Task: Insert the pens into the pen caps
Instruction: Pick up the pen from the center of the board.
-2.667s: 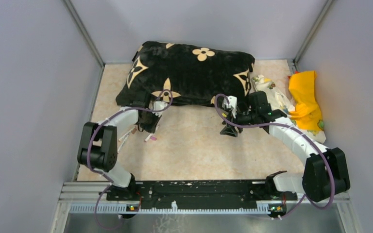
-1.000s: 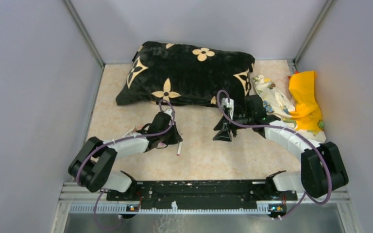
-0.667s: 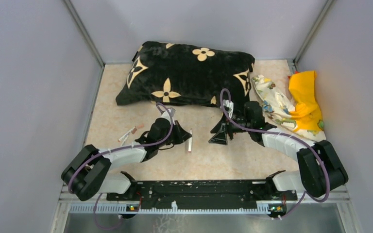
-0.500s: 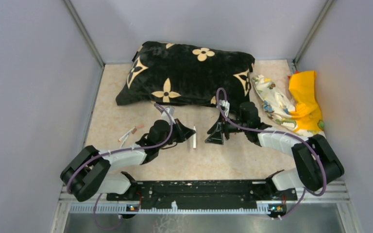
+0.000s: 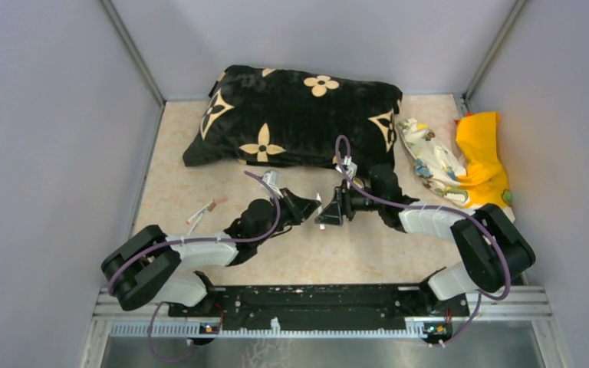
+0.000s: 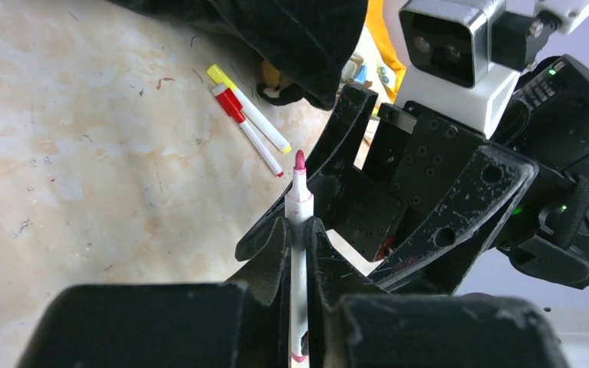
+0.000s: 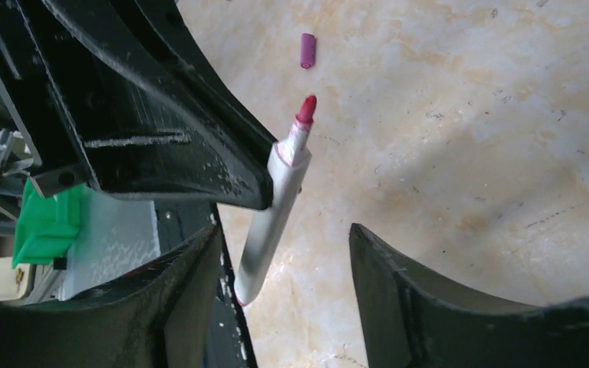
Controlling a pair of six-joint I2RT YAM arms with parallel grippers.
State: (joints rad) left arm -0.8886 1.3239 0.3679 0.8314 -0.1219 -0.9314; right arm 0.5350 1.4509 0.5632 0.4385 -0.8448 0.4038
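Observation:
In the left wrist view my left gripper (image 6: 297, 226) is shut on a white pen (image 6: 299, 201) whose bare pink tip points up and away. The top view shows this gripper (image 5: 307, 205) meeting my right gripper (image 5: 328, 211) mid-table, just in front of the cushion. My right gripper (image 7: 282, 230) is open, and the same pen (image 7: 276, 201) slants between its fingers (image 7: 399, 284) without touching either. A pink pen cap (image 7: 307, 50) lies on the table beyond the tip. Two more pens, one with a yellow cap (image 6: 255, 113) and one with a red cap (image 6: 244, 126), lie near the cushion's corner.
A black cushion (image 5: 299, 115) with cream flowers fills the back of the table. A patterned cloth (image 5: 429, 157) and a yellow cloth (image 5: 483, 153) lie at the back right. Loose pens (image 5: 203, 211) lie on the left side. Grey walls close in the sides.
My left arm has carried the pen rightwards to the middle of the table. My right gripper has moved left to meet it, so the pen now sits between its open fingers.

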